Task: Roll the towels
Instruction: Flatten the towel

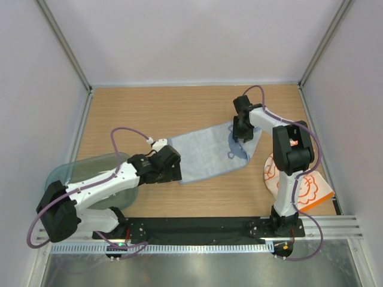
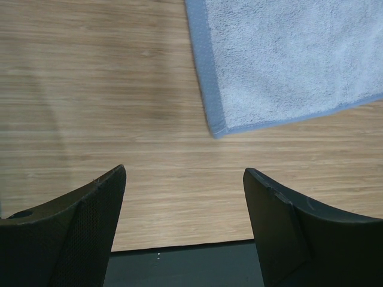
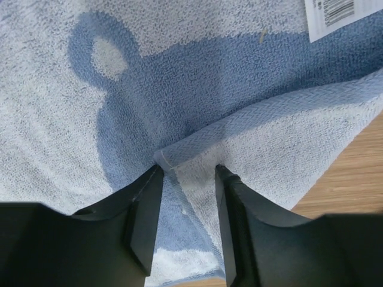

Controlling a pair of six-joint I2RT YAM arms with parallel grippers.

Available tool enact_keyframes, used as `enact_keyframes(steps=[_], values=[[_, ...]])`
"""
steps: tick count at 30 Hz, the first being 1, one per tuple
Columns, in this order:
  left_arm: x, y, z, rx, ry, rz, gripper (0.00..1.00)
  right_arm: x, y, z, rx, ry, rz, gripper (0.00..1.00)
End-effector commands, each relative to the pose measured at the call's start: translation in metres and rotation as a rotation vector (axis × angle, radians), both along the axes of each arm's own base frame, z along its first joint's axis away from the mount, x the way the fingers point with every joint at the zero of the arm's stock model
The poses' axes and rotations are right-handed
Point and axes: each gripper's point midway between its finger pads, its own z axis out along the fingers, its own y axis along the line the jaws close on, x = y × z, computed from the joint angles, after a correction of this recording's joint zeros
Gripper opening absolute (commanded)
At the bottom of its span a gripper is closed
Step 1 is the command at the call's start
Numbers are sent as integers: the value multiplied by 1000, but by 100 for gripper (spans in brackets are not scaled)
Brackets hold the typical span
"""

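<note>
The pale blue towel (image 1: 206, 155) lies spread flat mid-table. My right gripper (image 1: 242, 130) stands over its far right corner. In the right wrist view the fingers (image 3: 188, 170) straddle a folded-over corner of the towel (image 3: 54, 119), and the fold stands raised between them. My left gripper (image 1: 175, 168) hovers open and empty at the towel's near left corner. That corner (image 2: 287, 60) shows ahead of the wide-apart fingers (image 2: 184, 179), apart from them. An orange and white patterned towel (image 1: 308, 186) lies at the right edge, partly behind the right arm.
A translucent blue-green tray (image 1: 60, 176) sits at the left, under the left arm. A white label (image 3: 335, 15) is sewn on the blue towel. The black base strip (image 2: 179, 266) runs along the near edge. Walls close in the table.
</note>
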Motion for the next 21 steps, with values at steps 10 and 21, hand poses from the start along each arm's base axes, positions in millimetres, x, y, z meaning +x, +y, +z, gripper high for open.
enact_keyframes(steps=[10, 21], values=[[-1, 14, 2, 23, -40, 28, 81, 11, -11, 28, -57, -83, -29, 32], [6, -4, -6, 10, -8, 3, 80, 4, -18, 38, -80, -98, -30, 26]])
